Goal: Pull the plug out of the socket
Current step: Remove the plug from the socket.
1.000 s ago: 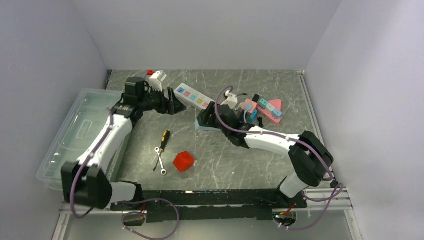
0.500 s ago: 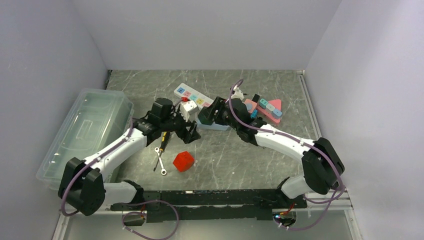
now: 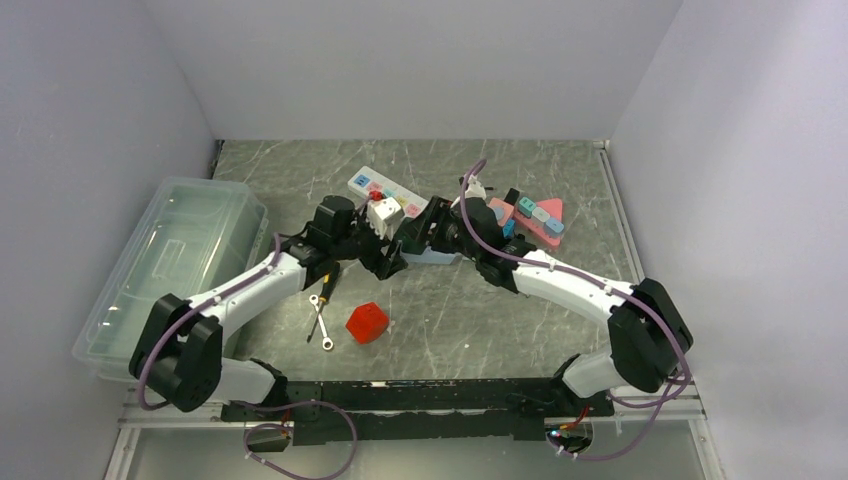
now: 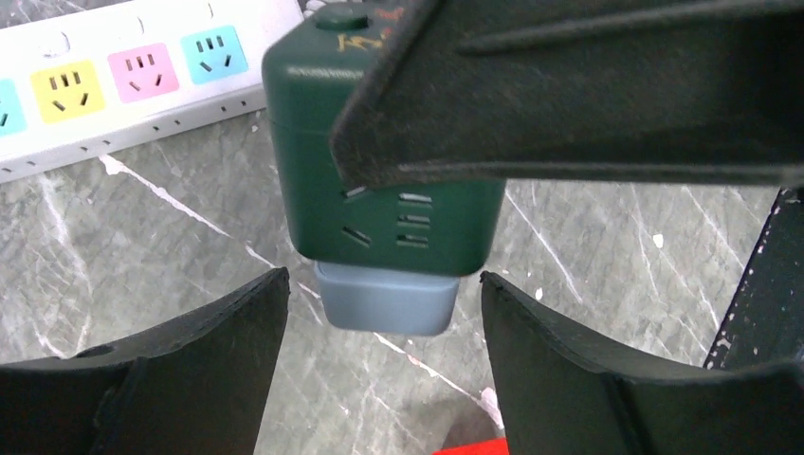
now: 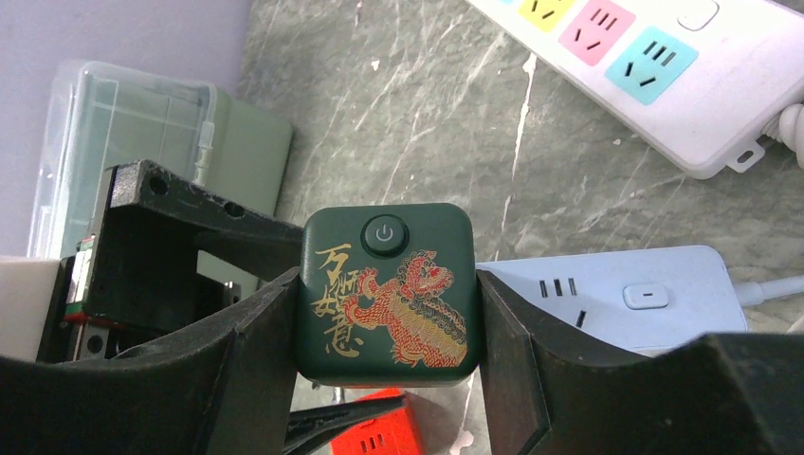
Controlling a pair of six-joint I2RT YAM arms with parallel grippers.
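Observation:
My right gripper (image 5: 387,289) is shut on a dark green cube socket (image 5: 384,294) with a gold and red lion print and a round button on top. It holds the cube above the table. In the left wrist view the end of a light blue power strip shows below the green cube (image 4: 379,190). My left gripper (image 4: 382,289) is open, with its fingers in front of the green cube and not touching it. In the top view the two grippers meet at mid-table, left (image 3: 388,258) and right (image 3: 412,238).
A light blue power strip (image 5: 645,294) lies below the cube, and a white strip with coloured outlets (image 3: 385,192) is farther back. A red cube (image 3: 367,322), a screwdriver (image 3: 327,277) and a wrench (image 3: 320,322) lie in front. A clear bin (image 3: 170,270) stands at left and pink toys (image 3: 535,220) at right.
My left arm swung from the back left to the centre, and its open jaws are now near the green cube. My right arm shifted slightly, still gripping the green cube.

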